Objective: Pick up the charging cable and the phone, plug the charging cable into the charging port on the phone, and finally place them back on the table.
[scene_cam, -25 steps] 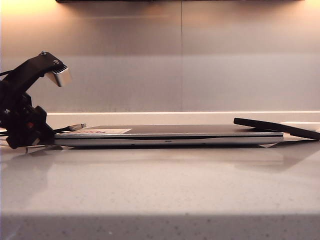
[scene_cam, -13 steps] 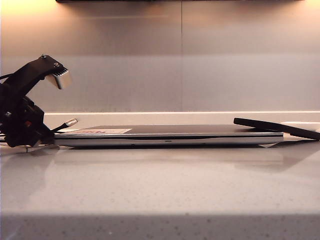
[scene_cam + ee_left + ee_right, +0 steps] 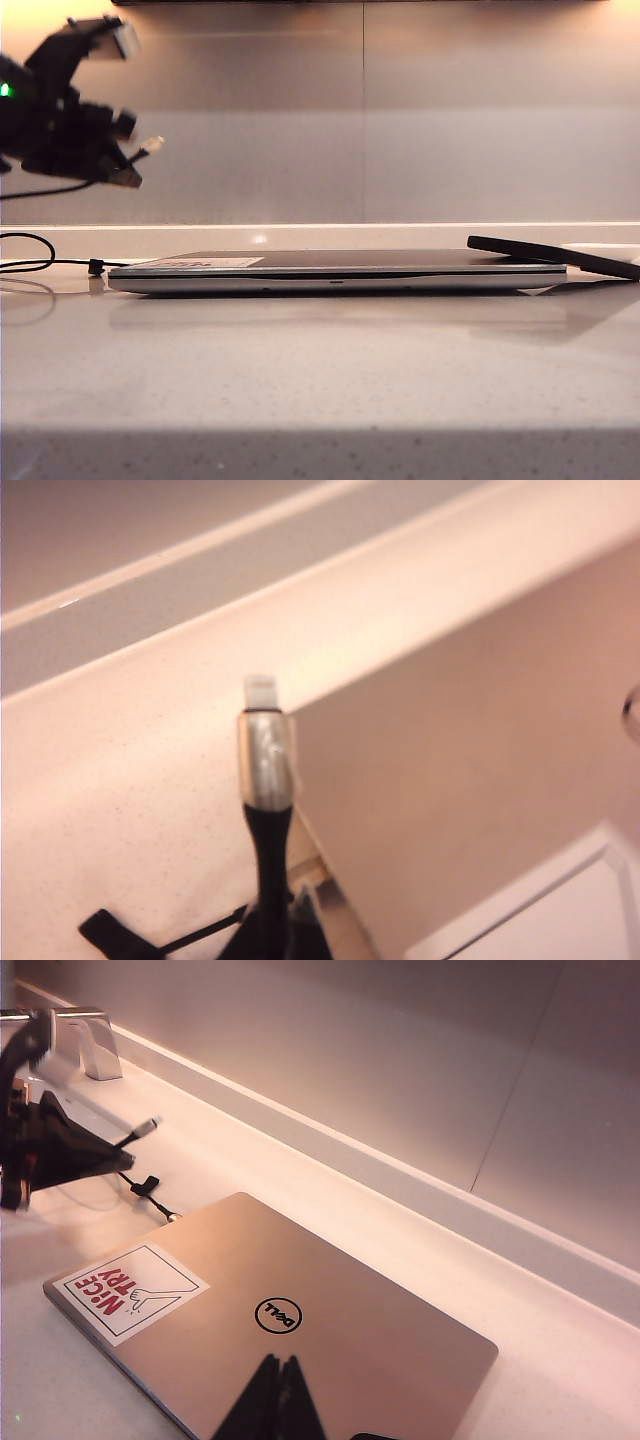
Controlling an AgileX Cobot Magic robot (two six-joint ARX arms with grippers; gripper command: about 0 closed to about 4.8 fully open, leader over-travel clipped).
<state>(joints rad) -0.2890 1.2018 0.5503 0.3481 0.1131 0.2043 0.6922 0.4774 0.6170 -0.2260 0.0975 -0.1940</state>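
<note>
- Two grippers are in view; the left gripper [image 3: 125, 172] is raised well above the table [image 3: 320, 370] at the left of the exterior view, clamped on the charging cable [image 3: 40, 262] just behind its plug.
- Plug tip [image 3: 259, 691]: pale, projecting past the fingertips, angled upward in the exterior view; silver sleeve and black strain relief show directly behind it in the left wrist view.
- Cable routing: the cord hangs from the gripper, loops on the table at far left, and runs toward the laptop [image 3: 335, 270]; a small black tie [image 3: 96, 267] sits on the cord just beside the laptop's left end.
- Right gripper [image 3: 272, 1400]: fingers closed together, grasping nothing, held up off to the side, pointing toward the closed laptop.
- Phone [image 3: 555, 256]: thin black slab, tilted, one end resting on the laptop's right end.
- Sticker [image 3: 130, 1291]: on the lid corner nearest the cable.
</note>
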